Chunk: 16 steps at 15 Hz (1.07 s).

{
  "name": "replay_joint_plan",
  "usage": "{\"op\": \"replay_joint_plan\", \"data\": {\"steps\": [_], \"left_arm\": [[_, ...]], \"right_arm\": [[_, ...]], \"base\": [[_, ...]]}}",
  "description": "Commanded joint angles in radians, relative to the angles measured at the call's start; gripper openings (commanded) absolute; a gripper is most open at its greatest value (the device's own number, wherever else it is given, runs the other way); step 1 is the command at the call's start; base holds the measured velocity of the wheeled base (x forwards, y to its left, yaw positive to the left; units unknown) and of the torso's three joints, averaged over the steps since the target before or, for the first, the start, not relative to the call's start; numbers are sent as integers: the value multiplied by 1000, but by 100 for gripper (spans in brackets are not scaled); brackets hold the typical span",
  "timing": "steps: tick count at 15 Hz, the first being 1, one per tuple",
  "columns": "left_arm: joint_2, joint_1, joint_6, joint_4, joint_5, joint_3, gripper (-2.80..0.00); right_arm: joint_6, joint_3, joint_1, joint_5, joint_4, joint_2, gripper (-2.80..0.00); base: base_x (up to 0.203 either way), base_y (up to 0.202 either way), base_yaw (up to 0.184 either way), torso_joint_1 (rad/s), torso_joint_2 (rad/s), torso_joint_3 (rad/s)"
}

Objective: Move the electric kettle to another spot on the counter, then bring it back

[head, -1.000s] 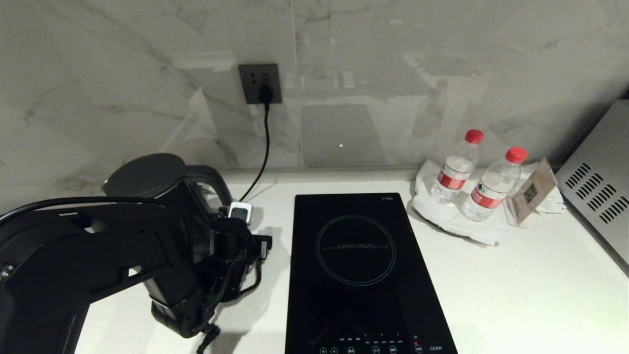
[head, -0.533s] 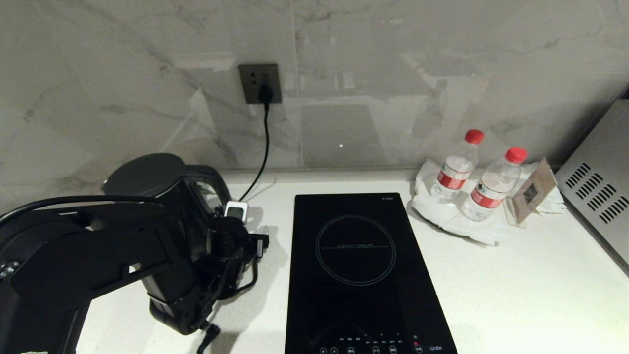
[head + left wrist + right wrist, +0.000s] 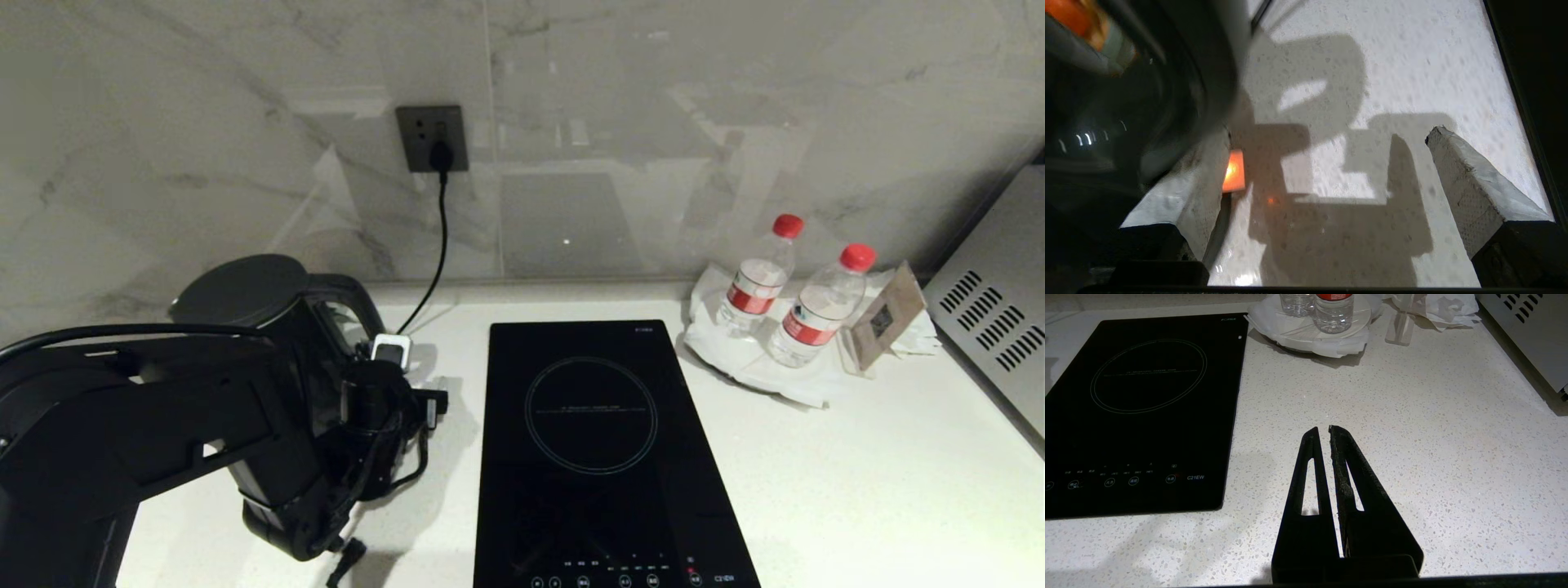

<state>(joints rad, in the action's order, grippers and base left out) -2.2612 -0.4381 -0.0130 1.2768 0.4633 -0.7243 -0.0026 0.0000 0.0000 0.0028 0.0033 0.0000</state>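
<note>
The electric kettle (image 3: 245,292) is a tall glossy black jug standing at the back left of the white counter (image 3: 857,474), its loop handle turned toward the hob. My left arm (image 3: 204,425) crosses in front of it and hides its lower body. In the left wrist view my left gripper (image 3: 1329,139) points nearly level above the counter (image 3: 1392,61) and is open wide. Nothing lies between its fingers (image 3: 1470,183). The kettle (image 3: 1126,102) bulges just outside one finger. My right gripper (image 3: 1322,430) hangs shut over bare counter (image 3: 1412,437), right of the hob.
A black glass hob (image 3: 588,449) lies just right of the left gripper. A cord (image 3: 441,237) runs from the wall socket down behind the kettle. Two red-capped water bottles (image 3: 755,286) on white paper and a small card (image 3: 886,318) stand at the back right, beside a metal appliance (image 3: 996,327).
Almost nothing differs. The left wrist sits a touch closer to the kettle, and the kettle stands where it was.
</note>
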Motion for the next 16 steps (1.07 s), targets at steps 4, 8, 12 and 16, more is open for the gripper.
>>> {"op": "replay_joint_plan", "data": {"steps": [4,8,12,16], "left_arm": [[38,-47,-8,10,3,69,0],[25,-67,-37,12,5,109,0],[-11,-66,-47,12,6,108,0],[-49,-57,-49,12,10,58,0]], "right_arm": [[0,0,0,0,0,1,-280],[0,0,0,0,0,2,-280],[0,0,0,0,0,1,-280],[0,0,0,0,0,2,-280]], "base": [[0,0,0,0,0,0],[0,0,0,0,0,0],[0,0,0,0,0,0],[0,0,0,0,0,0]]}}
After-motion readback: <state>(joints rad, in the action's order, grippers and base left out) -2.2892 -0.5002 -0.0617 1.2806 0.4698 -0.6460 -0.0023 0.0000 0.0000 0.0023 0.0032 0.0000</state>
